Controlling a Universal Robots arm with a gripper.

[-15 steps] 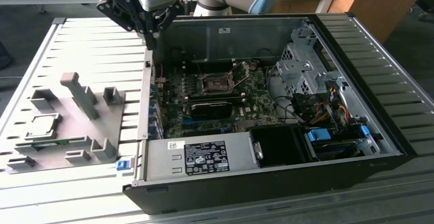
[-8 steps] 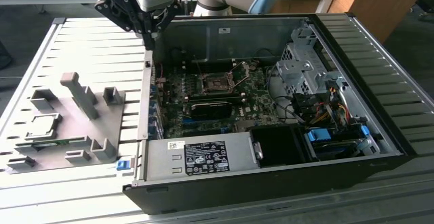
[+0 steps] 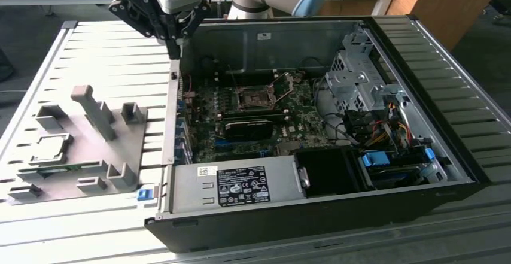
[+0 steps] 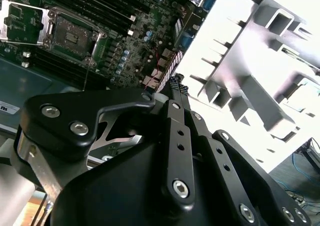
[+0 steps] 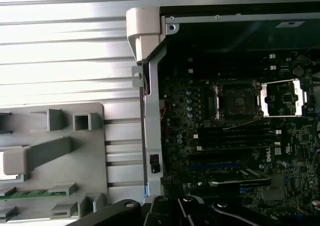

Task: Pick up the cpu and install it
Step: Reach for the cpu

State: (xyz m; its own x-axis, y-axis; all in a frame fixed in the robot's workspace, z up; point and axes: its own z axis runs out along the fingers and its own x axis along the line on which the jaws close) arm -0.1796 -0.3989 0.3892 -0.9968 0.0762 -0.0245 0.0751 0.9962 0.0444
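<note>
The cpu, a small silvery square chip, lies in a recess of the grey holder plate on the exterior view's left. My gripper hangs above the upper left corner of the open computer case, well away from the cpu. Its narrow fingers meet at the tips in the second wrist view with nothing between them. The dark square socket sits on the motherboard with its metal lid swung open; it also shows as the socket and the socket in the wrist views.
A green memory stick rests in the holder plate, which carries several upright grey posts. Inside the case are a power supply, a drive cage and bundled cables. The case stands on a ribbed metal table.
</note>
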